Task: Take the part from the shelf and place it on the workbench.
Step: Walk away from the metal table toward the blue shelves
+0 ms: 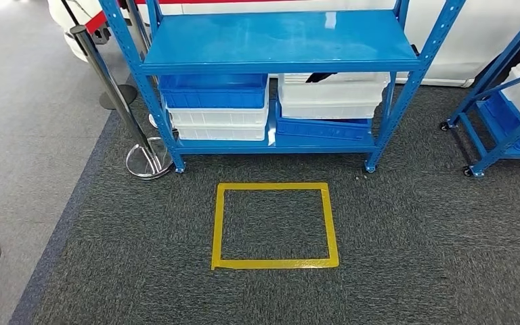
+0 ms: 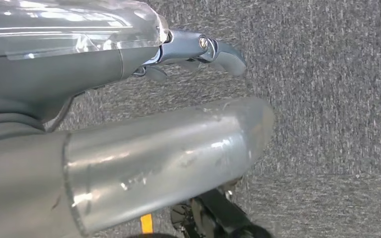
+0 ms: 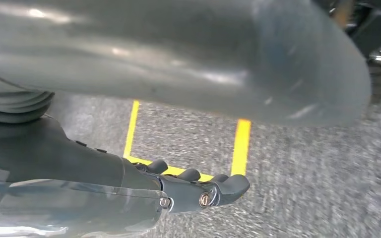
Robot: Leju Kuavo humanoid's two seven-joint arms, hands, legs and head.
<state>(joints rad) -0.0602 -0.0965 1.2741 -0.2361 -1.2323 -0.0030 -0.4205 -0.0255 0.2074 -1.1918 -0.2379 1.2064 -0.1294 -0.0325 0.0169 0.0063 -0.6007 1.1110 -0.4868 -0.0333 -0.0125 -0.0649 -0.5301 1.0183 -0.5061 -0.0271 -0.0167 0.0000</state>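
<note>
A blue metal shelf (image 1: 277, 62) stands ahead of me in the head view. Its top board is bare. On its lower board sit a blue bin (image 1: 213, 91) over a white bin (image 1: 220, 127), and a white bin (image 1: 332, 96) over a tilted blue bin (image 1: 321, 128). A dark object (image 1: 321, 76) lies in the right white bin; I cannot tell what it is. My left hand (image 2: 94, 69) hangs over grey carpet with its fingers (image 2: 223, 52) stretched out and nothing in it. My right hand (image 3: 178, 191) likewise hangs above the carpet, fingers (image 3: 230, 184) extended and holding nothing.
A yellow tape square (image 1: 274, 263) marks the dark carpet in front of the shelf. A chrome barrier post (image 1: 112, 95) with a round base (image 1: 147, 161) stands at the shelf's left. A second blue wheeled shelf (image 1: 508, 101) with bins stands at the right.
</note>
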